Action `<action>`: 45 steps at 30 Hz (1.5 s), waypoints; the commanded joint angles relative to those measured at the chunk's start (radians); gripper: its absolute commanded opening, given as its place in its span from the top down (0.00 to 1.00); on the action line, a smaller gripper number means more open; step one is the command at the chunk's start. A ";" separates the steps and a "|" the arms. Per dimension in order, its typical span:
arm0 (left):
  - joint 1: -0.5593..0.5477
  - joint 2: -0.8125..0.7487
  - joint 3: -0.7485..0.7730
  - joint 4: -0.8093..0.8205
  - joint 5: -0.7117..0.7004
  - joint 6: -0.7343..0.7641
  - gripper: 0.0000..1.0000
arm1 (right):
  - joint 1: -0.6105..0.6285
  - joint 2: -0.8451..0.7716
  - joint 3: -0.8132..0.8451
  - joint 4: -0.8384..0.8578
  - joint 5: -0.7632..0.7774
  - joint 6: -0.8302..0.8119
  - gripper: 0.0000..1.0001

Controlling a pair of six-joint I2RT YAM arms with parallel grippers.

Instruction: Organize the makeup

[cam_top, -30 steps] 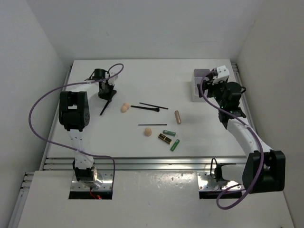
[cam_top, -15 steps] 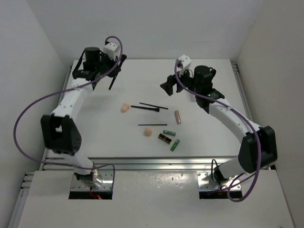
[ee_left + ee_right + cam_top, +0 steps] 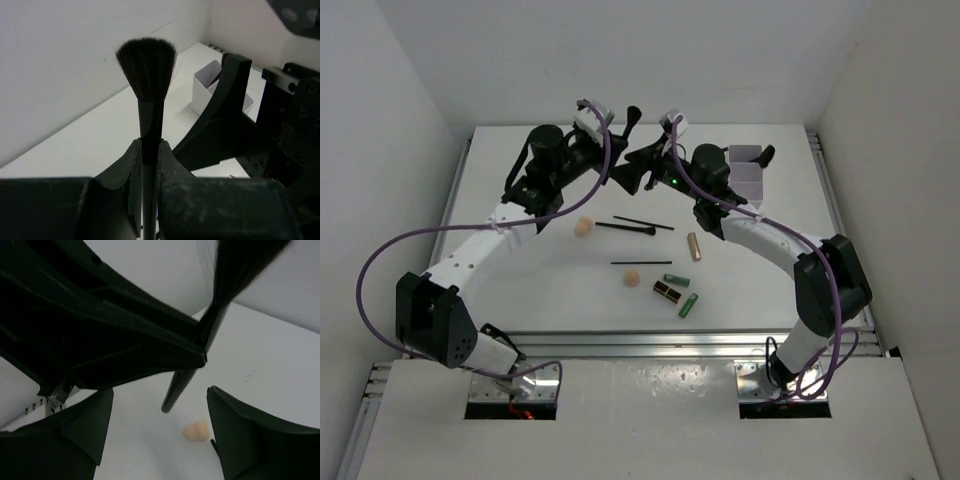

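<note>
My left gripper (image 3: 618, 140) is shut on a black fluffy-headed brush (image 3: 632, 120), held up above the back middle of the table; in the left wrist view the handle (image 3: 149, 145) sits between the jaws with the head (image 3: 147, 67) upright. My right gripper (image 3: 638, 168) is open and empty right beside it; the brush handle (image 3: 182, 385) hangs between its fingers (image 3: 85, 425). On the table lie two peach sponges (image 3: 584, 227) (image 3: 632, 277), another brush (image 3: 625, 228), two pencils (image 3: 642, 222) (image 3: 640, 263), a copper tube (image 3: 695, 246), a black-gold lipstick (image 3: 667, 291) and two green tubes (image 3: 676, 279) (image 3: 689, 305).
The translucent white two-compartment box (image 3: 748, 170) stands at the back right, behind the right arm; it also shows in the left wrist view (image 3: 207, 90). White walls close the table at the back and sides. A metal rail runs along the near edge (image 3: 640, 340).
The left arm has lifted the brush from the back left and carried it right to the back middle. The right arm has swung left from the box to meet it.
</note>
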 commanded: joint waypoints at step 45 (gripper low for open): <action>0.156 -0.223 -0.260 -0.210 -0.245 0.087 0.00 | -0.552 0.176 0.048 0.204 0.311 -0.269 1.00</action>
